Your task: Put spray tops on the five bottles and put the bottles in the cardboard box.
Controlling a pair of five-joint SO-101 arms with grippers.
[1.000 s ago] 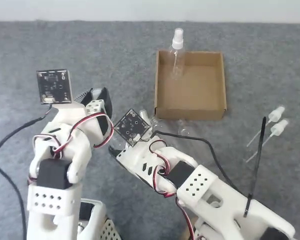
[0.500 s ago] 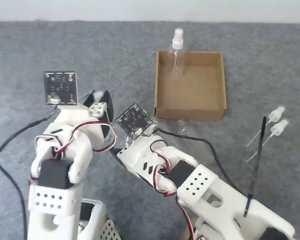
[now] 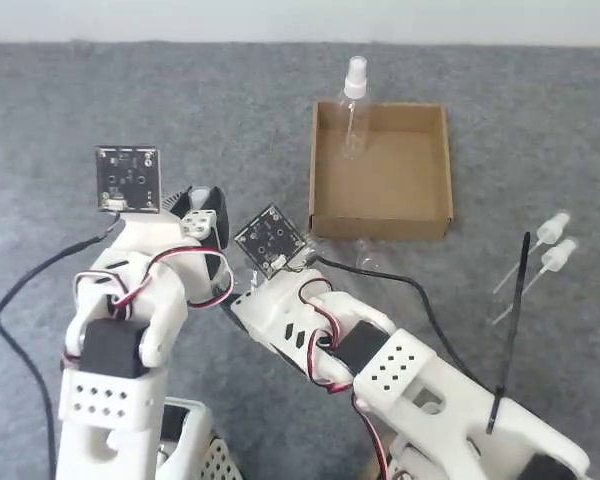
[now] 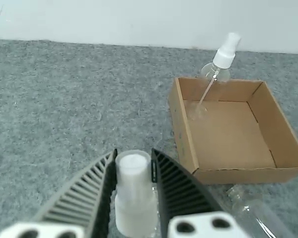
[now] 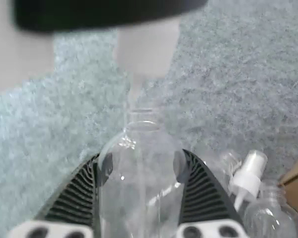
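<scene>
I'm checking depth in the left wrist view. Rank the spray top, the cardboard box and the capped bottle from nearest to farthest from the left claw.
1. spray top, gripped between the fingers of the left claw.
2. cardboard box, ahead, its near wall facing the claw.
3. capped bottle, standing at the box's far wall.

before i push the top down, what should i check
1. Grip of left gripper on the spray top: ok, fingers close against both sides.
2. Grip of right gripper on the bottle: ok.
3. Spray top lined up over the bottle neck, right wrist view: ok.
4. Spray top seated on the neck: not ok, a gap shows.
5. Free floor in the cardboard box: ok.
</scene>
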